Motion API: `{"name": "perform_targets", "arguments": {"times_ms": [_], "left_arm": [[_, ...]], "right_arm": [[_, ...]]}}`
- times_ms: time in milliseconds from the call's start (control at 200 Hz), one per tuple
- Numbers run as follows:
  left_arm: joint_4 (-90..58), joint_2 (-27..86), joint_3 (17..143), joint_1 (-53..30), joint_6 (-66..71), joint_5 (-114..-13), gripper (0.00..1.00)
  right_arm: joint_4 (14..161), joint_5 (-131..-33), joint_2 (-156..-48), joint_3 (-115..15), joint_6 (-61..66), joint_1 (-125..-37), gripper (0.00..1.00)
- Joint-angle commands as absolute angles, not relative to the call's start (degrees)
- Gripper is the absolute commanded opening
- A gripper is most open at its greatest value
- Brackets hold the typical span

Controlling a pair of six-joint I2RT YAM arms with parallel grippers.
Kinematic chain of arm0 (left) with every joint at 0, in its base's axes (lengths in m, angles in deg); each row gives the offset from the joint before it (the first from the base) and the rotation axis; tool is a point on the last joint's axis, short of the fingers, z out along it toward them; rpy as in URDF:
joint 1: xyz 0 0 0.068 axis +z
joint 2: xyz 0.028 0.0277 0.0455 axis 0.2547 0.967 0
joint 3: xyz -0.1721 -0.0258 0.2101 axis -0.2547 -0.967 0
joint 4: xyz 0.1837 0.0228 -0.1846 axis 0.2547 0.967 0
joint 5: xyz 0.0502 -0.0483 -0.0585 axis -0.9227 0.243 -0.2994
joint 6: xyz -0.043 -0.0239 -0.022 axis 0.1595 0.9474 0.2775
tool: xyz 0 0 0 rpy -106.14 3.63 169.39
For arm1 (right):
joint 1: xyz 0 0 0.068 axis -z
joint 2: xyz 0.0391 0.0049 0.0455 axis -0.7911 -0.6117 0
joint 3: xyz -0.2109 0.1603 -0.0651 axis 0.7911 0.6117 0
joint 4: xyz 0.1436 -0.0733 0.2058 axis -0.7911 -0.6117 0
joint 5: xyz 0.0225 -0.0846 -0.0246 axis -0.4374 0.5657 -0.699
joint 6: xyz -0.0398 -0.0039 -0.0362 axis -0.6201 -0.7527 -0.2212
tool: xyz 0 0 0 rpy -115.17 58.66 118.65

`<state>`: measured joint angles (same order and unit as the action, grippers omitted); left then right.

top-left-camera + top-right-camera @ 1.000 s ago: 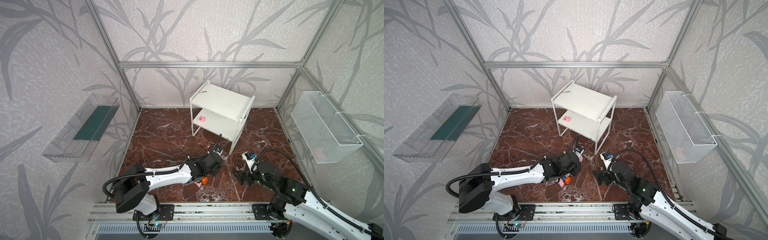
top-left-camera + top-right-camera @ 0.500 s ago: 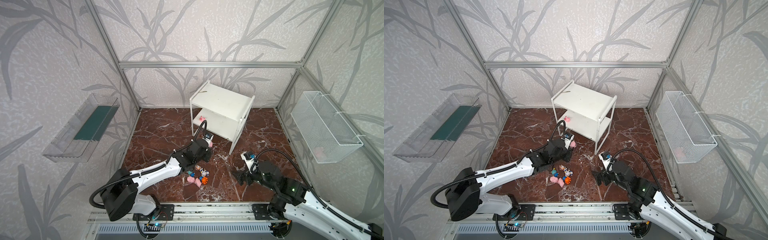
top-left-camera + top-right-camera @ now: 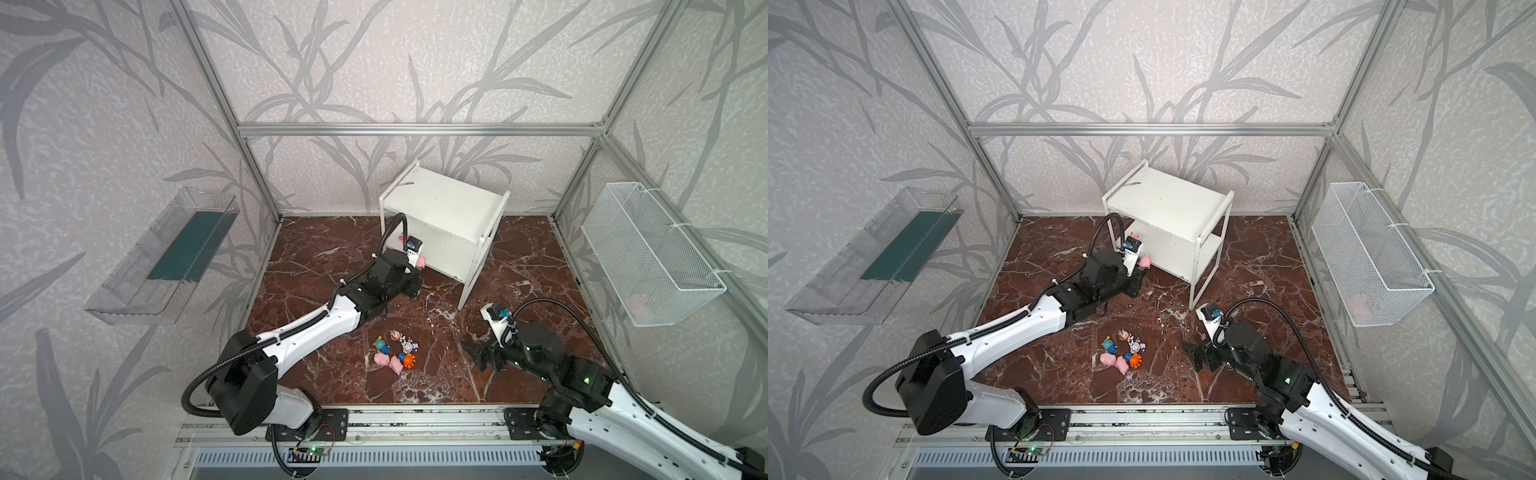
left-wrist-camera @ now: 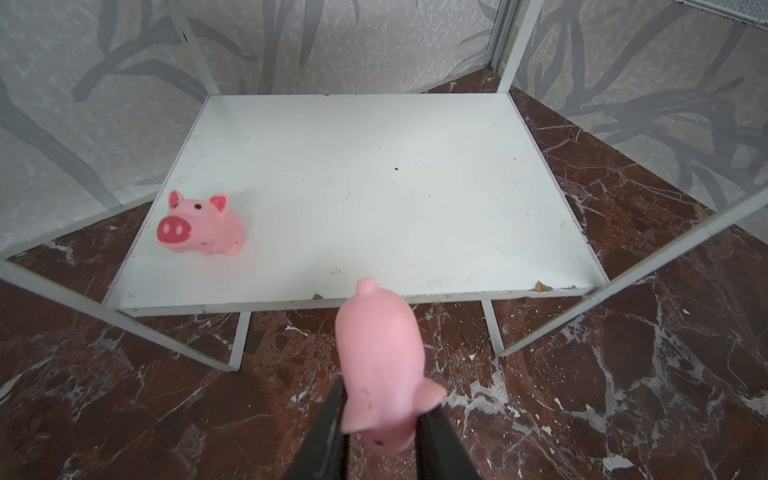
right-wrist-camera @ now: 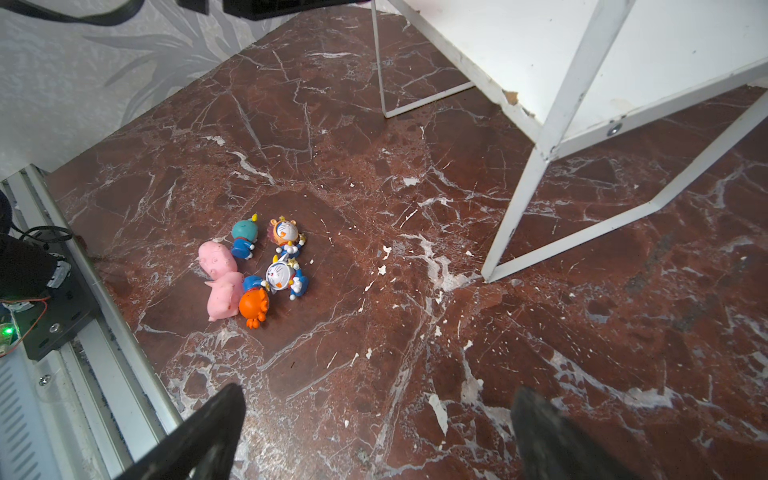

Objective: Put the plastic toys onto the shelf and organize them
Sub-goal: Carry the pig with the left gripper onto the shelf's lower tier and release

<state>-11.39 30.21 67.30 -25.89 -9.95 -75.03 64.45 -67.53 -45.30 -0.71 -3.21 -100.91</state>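
Observation:
My left gripper (image 4: pixel 380 419) is shut on a pink pig (image 4: pixel 378 357), holding it just in front of the lower board (image 4: pixel 374 187) of the white shelf (image 3: pixel 444 208). Another pink pig (image 4: pixel 201 226) stands on that board near a front corner. The other plastic toys lie in a cluster (image 5: pixel 257 270) on the marble floor: two pink pigs (image 5: pixel 220 278) and several blue-white figurines, among them an orange-headed one (image 5: pixel 254 305). My right gripper (image 5: pixel 374 415) hangs open over bare floor, to the right of the cluster (image 3: pixel 395 353) in both top views.
A clear wall tray (image 3: pixel 166 257) hangs on the left wall. A white mesh basket (image 3: pixel 648 253) on the right wall has something pink in it. The shelf's thin legs (image 5: pixel 519 208) stand between my right gripper and the boards. A metal rail (image 3: pixel 374 428) runs along the front edge.
My left arm has swung from the toy cluster to the shelf's lower board, carrying the pink pig. The right arm has not moved.

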Motion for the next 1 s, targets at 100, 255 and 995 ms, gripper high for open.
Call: {"name": "perform_targets", "arguments": {"times_ms": [100,255,995], "left_arm": [[-12.82,34.82,72.06,-24.84,-10.87,-75.70,0.27],[-13.00,37.84,74.53,-24.70,-10.43,-76.56,0.27],[-14.76,42.28,77.40,-23.24,-8.18,-78.25,0.37]], "right_arm": [[65.56,-67.24,-44.58,0.35,-3.61,-100.69,0.99],[65.20,-67.01,-43.81,0.52,-3.65,-100.65,0.99],[65.38,-66.97,-43.72,0.80,-3.48,-100.69,0.99]]}}
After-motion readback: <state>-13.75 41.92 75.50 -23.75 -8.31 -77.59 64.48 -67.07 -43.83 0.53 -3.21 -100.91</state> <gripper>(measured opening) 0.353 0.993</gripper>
